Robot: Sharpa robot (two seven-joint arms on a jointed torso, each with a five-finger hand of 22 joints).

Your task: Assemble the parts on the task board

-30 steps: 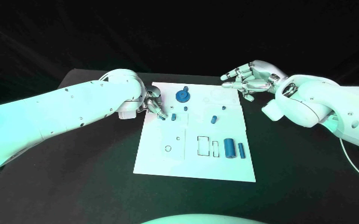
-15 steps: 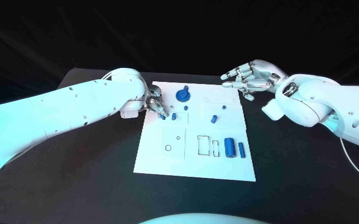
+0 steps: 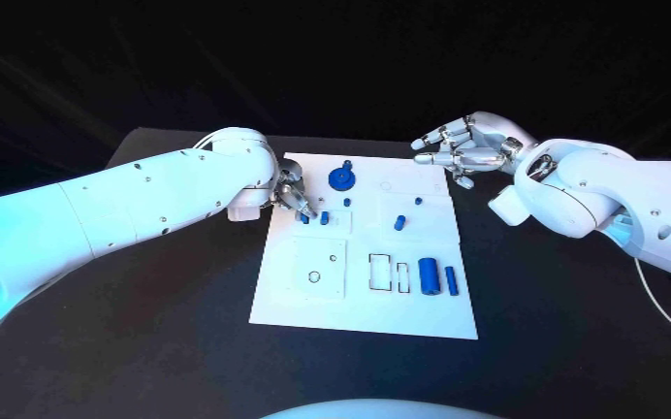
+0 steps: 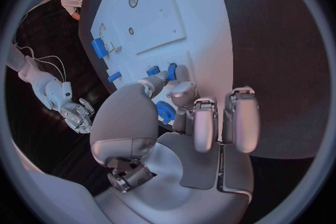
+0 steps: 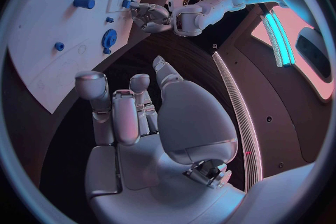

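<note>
Pinching a small blue part point(image 3: 303, 216) at the task board point(image 3: 367, 312), left robot hand point(image 3: 290, 193).
Right robot hand point(image 3: 462, 152) hovers beside the board, fingers loosely spread, holding nothing.

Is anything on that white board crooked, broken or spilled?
Nothing stands out. The task board lies flat on the table, and the blue parts sit on it, a blue gear near its far edge. The left hand has its fingertips at a small blue part.
</note>
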